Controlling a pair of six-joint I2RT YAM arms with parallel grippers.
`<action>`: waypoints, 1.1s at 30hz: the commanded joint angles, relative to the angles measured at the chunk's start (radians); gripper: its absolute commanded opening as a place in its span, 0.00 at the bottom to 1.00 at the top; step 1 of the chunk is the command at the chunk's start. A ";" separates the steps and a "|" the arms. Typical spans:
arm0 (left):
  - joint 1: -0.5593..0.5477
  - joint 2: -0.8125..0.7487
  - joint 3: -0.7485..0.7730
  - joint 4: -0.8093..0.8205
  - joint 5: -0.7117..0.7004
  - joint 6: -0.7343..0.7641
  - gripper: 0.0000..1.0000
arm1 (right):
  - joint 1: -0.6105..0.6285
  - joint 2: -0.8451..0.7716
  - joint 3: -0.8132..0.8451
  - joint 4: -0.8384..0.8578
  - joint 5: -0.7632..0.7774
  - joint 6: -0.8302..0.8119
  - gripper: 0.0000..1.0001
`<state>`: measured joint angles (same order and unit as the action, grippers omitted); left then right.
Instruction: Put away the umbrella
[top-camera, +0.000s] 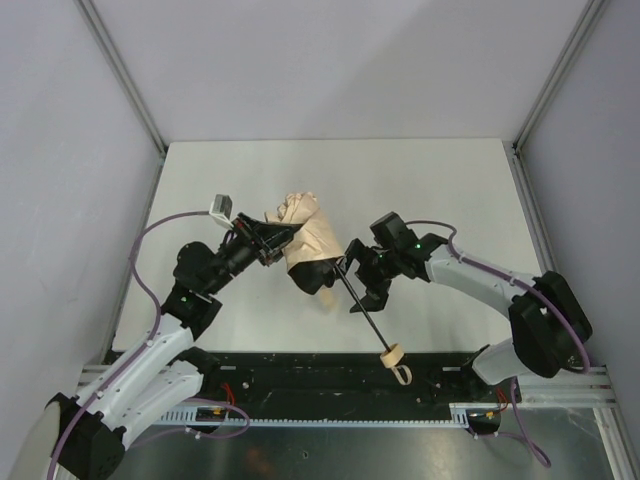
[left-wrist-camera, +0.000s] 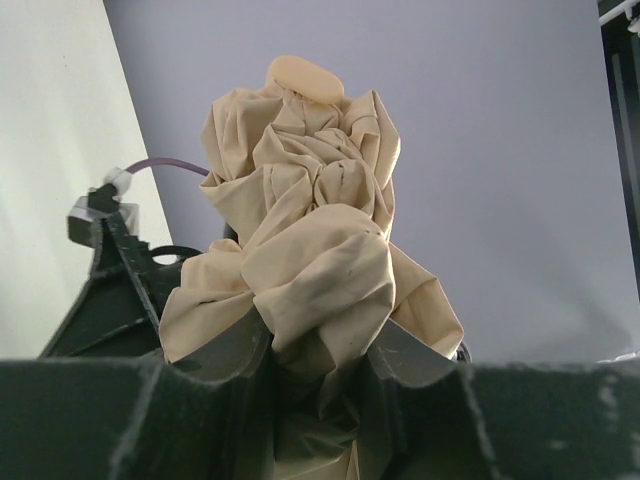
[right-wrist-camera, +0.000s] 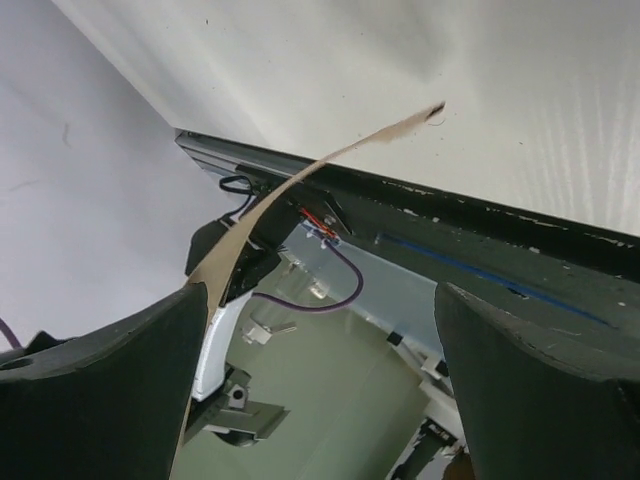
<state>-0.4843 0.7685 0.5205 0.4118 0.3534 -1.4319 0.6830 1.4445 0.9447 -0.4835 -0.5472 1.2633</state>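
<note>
The umbrella's bunched beige fabric (top-camera: 305, 243) is held up over the middle of the white table (top-camera: 330, 180). Its thin dark shaft (top-camera: 365, 312) slants down to the near right and ends in the light tan handle (top-camera: 392, 353) with its wrist loop (top-camera: 402, 375). My left gripper (top-camera: 272, 243) is shut on the fabric from the left. In the left wrist view the cloth (left-wrist-camera: 310, 200) bulges out between the closed fingers (left-wrist-camera: 225, 350). My right gripper (top-camera: 360, 275) is open beside the shaft's upper end. In the right wrist view only a thin tan strap (right-wrist-camera: 300, 180) crosses past the left finger (right-wrist-camera: 100, 400); the shaft is not seen there.
A black rail (top-camera: 330, 370) with cables runs along the table's near edge, just under the handle. It also shows in the right wrist view (right-wrist-camera: 480, 240). Grey walls with metal posts (top-camera: 125, 75) close off the left, back and right sides.
</note>
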 joint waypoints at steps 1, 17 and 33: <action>-0.002 -0.035 0.042 0.109 0.040 0.008 0.00 | 0.013 0.061 0.069 0.050 -0.051 0.088 0.98; -0.017 -0.020 0.057 0.110 0.027 -0.002 0.00 | -0.093 -0.006 0.070 -0.047 0.060 0.056 0.99; -0.023 0.006 0.060 0.112 0.012 -0.001 0.00 | 0.065 -0.011 0.069 0.019 0.015 0.211 0.97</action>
<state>-0.5018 0.7837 0.5205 0.4328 0.3702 -1.4315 0.7128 1.4578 0.9844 -0.4995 -0.5232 1.4017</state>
